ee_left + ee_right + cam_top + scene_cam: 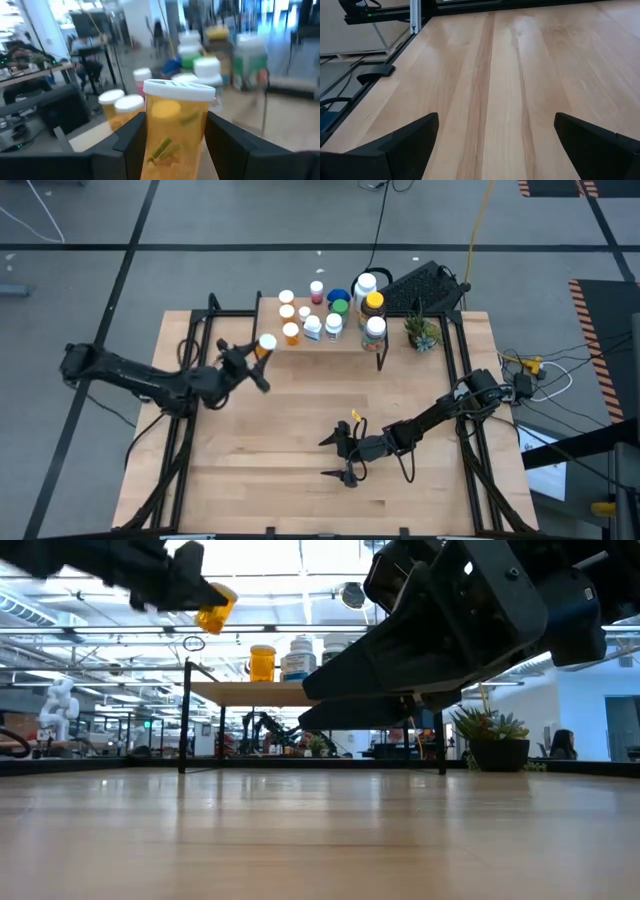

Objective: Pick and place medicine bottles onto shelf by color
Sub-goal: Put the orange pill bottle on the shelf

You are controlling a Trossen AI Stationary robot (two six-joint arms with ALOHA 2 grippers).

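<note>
Above the bench (300, 430), near the shelf's left front corner, the left tool (252, 358) holds an orange bottle (266, 345) — white cap, clamped between both dark fingers (131, 137) at the body, as the left wrist view shows. The low view puts the bottle well clear of the bench top and higher than the shelf board (250, 692); there its long axis looks tilted, cap end uppermost, though the exact angle cannot be read.

Key relation: the shelf (345, 340) lies ahead of the left tool, toward the far edge of the bench. The other orange bottles (289, 320) stand at the shelf's left end, just beyond the held bottle — the matching colour group is the nearest one. White, blue and green bottles (335, 305) stand farther right along the board; a potted plant (421, 332) stands off its right end.

Left arm pose: stretched from the left side of the bench, forearm roughly level, wrist pointing at the shelf.

Right tool (345, 455): low over the bench near its front, fingers wide apart, nothing between them; well apart from the shelf.

Judgement: left arm is nearer. Placing likely needs a short forward reach, then righting the bottle before lowering beside the orange group. Risk — knocking the neighbours.
</note>
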